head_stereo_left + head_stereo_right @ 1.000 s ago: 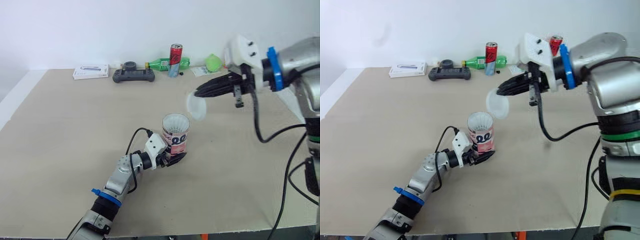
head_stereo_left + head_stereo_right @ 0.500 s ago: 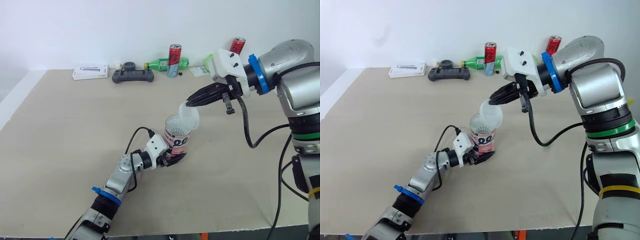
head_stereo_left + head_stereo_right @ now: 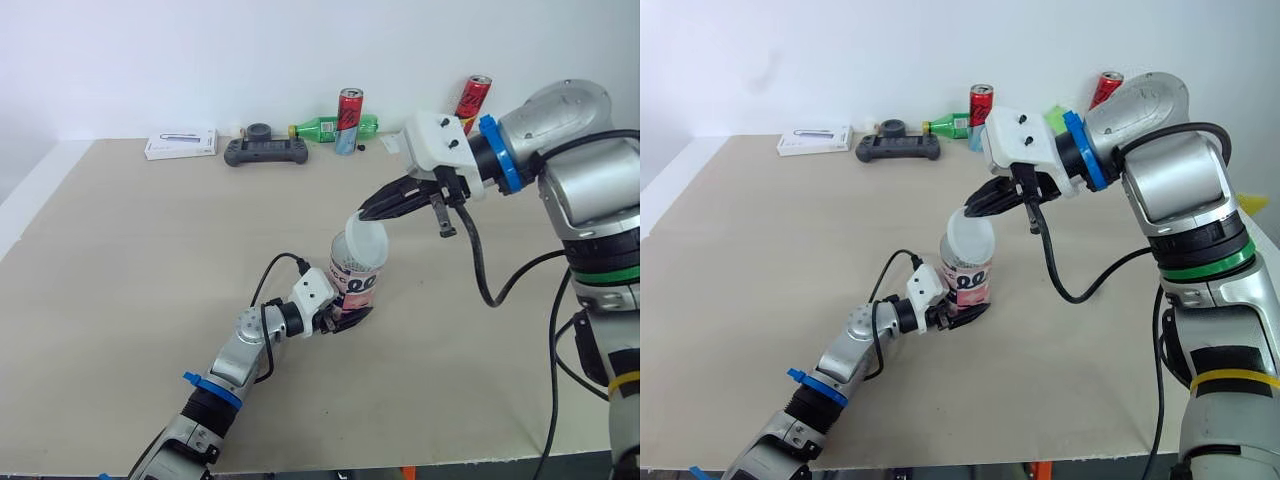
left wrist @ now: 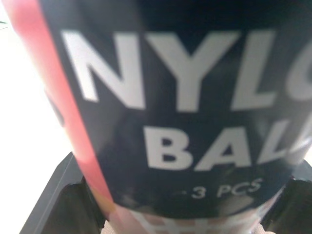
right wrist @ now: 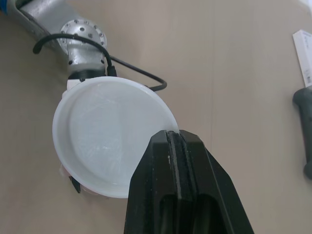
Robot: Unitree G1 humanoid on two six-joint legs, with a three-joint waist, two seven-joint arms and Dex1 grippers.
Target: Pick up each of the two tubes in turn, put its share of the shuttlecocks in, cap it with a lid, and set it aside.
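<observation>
Translucent white lid (image 3: 362,240), pinched at its rim by the right gripper (image 3: 366,213), lies tilted over the mouth of the tube (image 3: 353,287). The tube stands upright near the middle of the table (image 3: 120,250), clamped near its base between the fingers of the left gripper (image 3: 348,318).

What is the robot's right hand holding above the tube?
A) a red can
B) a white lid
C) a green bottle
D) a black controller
B: the right gripper pinches the rim of a white lid over the mouth of the tube held by the left gripper.
</observation>
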